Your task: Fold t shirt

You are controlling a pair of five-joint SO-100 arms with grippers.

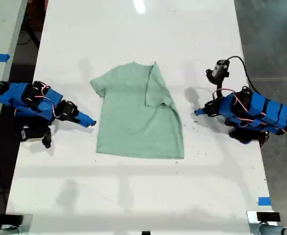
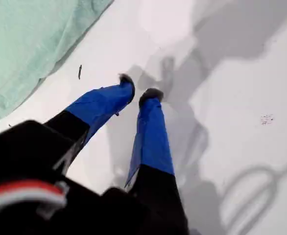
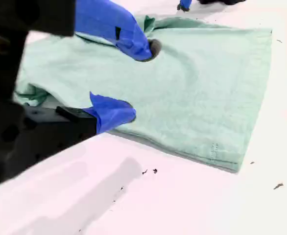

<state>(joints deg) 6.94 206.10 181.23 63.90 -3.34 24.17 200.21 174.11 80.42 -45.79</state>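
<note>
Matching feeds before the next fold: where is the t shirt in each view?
Exterior view: t shirt mid-table, between the arms.
First wrist view: only an edge, off to one side of my first gripper.
Second wrist view: spread beyond my second gripper.
Shared landmark: my first gripper, visible in all three.

A robotics lab: white worktable (image 1: 133, 29) on grey concrete floor (image 1: 271, 29) (blue tape marks (image 1: 264, 201)).

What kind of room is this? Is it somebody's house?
Probably a robot lab or workshop, not a house: two blue robot arms sit on a long white table, blue tape marks it, and a t shirt lies there for practice.
</note>
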